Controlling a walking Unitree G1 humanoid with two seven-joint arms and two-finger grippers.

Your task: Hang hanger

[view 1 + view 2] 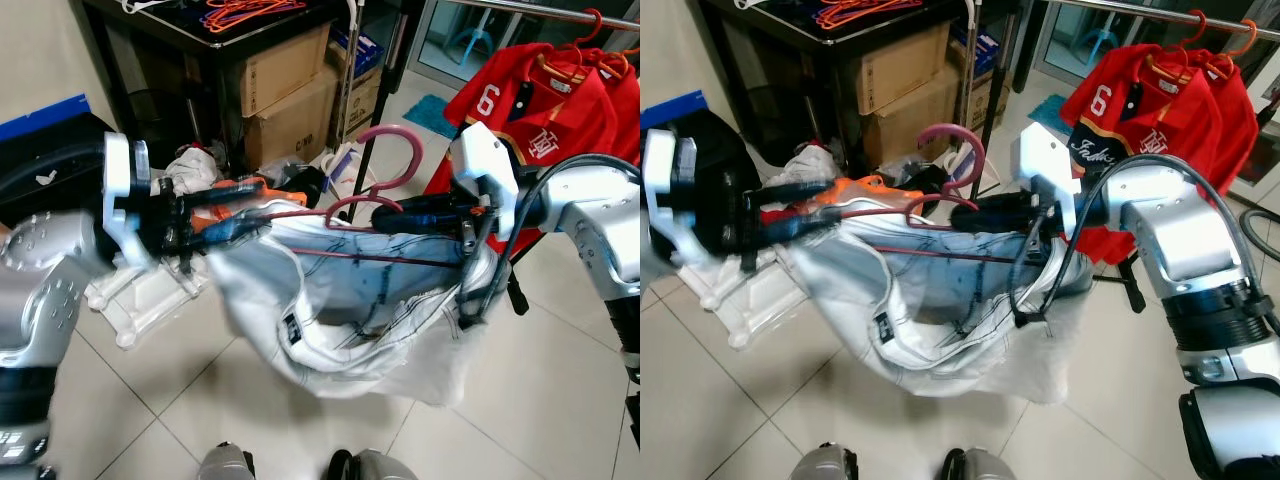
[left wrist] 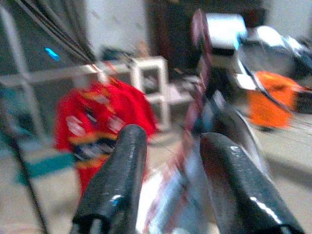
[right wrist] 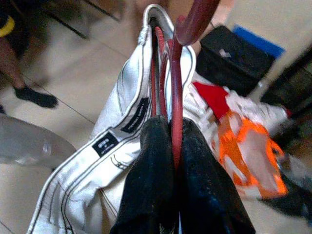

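A dark red hanger (image 1: 395, 165) carries a white garment (image 1: 340, 300) that sags between my two grippers. My right gripper (image 1: 385, 213) is shut on the hanger's wire just below the hook, and the right wrist view shows the fingers (image 3: 151, 161) pinching it. My left gripper (image 1: 222, 215) is at the hanger's left end. Its fingers (image 2: 122, 170) stand apart, with the hanger arm and cloth blurred between them. A clothes rail (image 1: 540, 10) at the upper right holds red jerseys (image 1: 540, 100) on orange hangers.
Cardboard boxes (image 1: 285, 95) sit under a black table (image 1: 200, 40) with orange hangers (image 1: 250, 12) on top. Behind my left arm, white foam (image 1: 140, 300) and mixed clothes lie on the tiled floor. A black stand pole (image 1: 375, 130) rises behind the hanger.
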